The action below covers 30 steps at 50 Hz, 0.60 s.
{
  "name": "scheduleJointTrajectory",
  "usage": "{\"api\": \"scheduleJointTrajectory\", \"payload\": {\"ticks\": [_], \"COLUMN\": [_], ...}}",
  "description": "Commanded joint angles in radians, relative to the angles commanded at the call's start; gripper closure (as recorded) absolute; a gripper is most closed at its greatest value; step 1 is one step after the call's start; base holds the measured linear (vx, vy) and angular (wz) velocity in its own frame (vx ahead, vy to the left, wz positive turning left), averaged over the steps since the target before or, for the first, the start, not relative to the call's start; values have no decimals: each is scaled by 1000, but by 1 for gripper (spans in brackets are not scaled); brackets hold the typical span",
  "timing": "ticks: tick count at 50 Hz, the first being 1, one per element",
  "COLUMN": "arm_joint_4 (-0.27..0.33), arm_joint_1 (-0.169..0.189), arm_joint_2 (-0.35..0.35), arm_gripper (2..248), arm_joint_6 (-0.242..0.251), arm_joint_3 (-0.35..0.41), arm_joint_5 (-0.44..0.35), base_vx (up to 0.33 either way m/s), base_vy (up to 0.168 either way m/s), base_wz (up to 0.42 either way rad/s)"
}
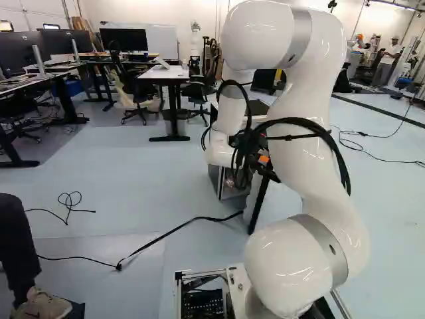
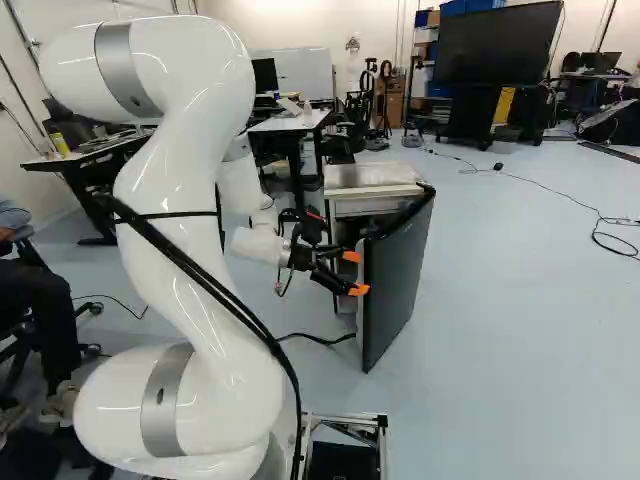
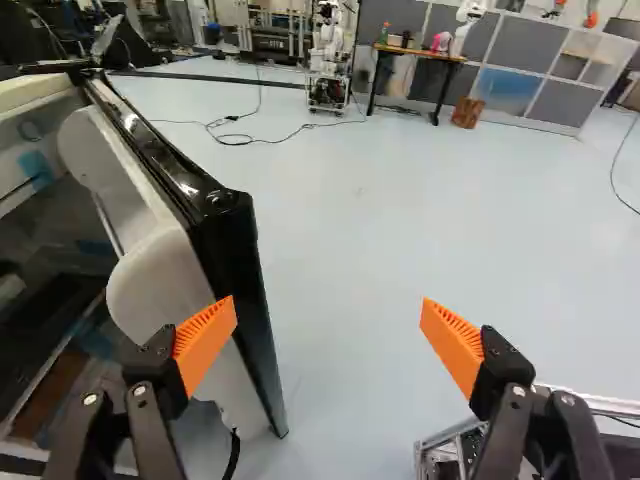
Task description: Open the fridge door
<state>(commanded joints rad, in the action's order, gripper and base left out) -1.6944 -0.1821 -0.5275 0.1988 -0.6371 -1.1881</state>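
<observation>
In the right base view my gripper (image 2: 355, 273) is at the inner side of the fridge door (image 2: 397, 285), which stands swung out from the fridge (image 2: 375, 200). The wrist view shows the gripper (image 3: 328, 316) with its fingers wide apart and nothing held between them. One orange pad (image 3: 205, 340) overlaps the door's inner side, close to the black edge of the door (image 3: 238, 270); whether it touches cannot be told. The other finger is out over the floor. White door shelves (image 3: 160, 285) and the fridge interior (image 3: 50, 290) lie beside the gripper. The arm partly hides the fridge (image 1: 228, 186) in the left base view.
A black cable (image 1: 169, 232) runs over the floor to the fridge. A seated person's leg and shoe (image 1: 41, 304) are at the left of the left base view. Beyond the fridge stands a white desk (image 1: 163, 73) with chairs. Another robot (image 3: 328, 60) stands far off.
</observation>
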Motion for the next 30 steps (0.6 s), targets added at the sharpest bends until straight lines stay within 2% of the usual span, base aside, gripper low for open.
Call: {"api": "scheduleJointTrajectory", "payload": {"ticks": [14, 30], "arm_joint_4": [-12, -12], "arm_joint_1": [1, -42], "arm_joint_2": [1, 6], "arm_gripper": [3, 3], "arm_joint_6": [0, 0], "arm_joint_3": [2, 13], "arm_joint_5": [0, -24], "base_vx": [0, 0], "base_vy": [0, 0], "base_wz": [0, 0]}}
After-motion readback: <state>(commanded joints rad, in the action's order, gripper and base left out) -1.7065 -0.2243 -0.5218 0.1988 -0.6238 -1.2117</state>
